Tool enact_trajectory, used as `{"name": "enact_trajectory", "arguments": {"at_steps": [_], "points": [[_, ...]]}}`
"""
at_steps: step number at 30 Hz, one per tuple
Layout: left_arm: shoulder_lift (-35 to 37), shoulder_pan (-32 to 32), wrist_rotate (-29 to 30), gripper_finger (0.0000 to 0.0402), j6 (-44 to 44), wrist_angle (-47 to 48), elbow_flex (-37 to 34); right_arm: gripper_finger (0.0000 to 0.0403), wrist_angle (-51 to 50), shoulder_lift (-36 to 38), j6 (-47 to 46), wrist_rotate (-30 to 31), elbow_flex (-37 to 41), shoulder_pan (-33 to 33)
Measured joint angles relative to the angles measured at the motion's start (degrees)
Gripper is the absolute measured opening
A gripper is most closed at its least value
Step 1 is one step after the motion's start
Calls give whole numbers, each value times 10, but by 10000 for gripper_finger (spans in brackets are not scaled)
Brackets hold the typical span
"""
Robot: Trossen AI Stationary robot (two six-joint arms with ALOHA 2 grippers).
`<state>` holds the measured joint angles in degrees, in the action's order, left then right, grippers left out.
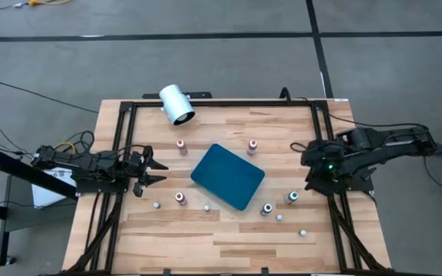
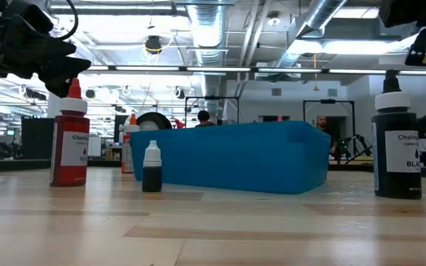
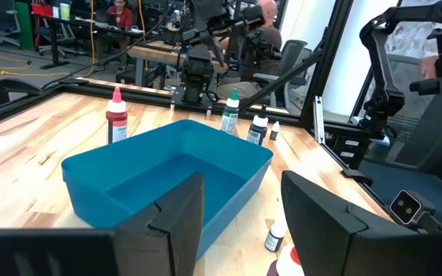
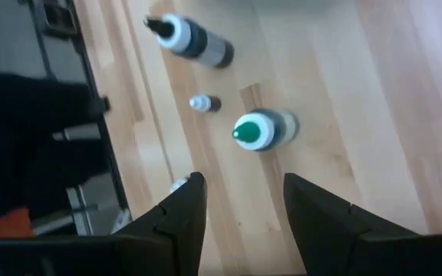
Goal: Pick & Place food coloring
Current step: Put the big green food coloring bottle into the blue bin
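Pale wood planks make up the table, on which a teal tray is set at an angle near the middle, with nothing seen inside it in the left wrist view. Food coloring bottles are scattered around the tray, all resting on the wood: red-topped ones at and, a green-topped bottle and a dark bottle near the right arm, and several smaller bottles toward the near edge that are too small to be told apart. In the low view a red bottle and a black bottle stand upright; a further bottle at the right edge is cut off, and its label cannot be read. A white cylinder lies on its side near the far edge. The left gripper is held at the table's left side, pointed toward the tray, its jaws spread and holding nothing. The right gripper is poised above the green-topped bottle, its jaws likewise spread and touching nothing; in the high view its fingertips show at the left edge of the arm's own body. People are faintly made out in the room behind.
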<state>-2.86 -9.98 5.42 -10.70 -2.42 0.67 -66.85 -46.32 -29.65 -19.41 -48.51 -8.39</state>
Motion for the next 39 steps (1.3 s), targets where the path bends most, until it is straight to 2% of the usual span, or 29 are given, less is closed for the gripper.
{"name": "enact_trajectory", "arguments": {"at_steps": [9,19,27,39], "points": [[0,0,0,165,0,0,0,166,20,-58,11,21,0,-89],[0,0,0,165,0,2,0,152,58,-111,-14,122,0,-183],[0,0,0,165,0,2,0,143,61,-166,-20,168,0,-215],[0,0,0,165,0,3,0,141,80,-252,-20,211,0,-215]]}}
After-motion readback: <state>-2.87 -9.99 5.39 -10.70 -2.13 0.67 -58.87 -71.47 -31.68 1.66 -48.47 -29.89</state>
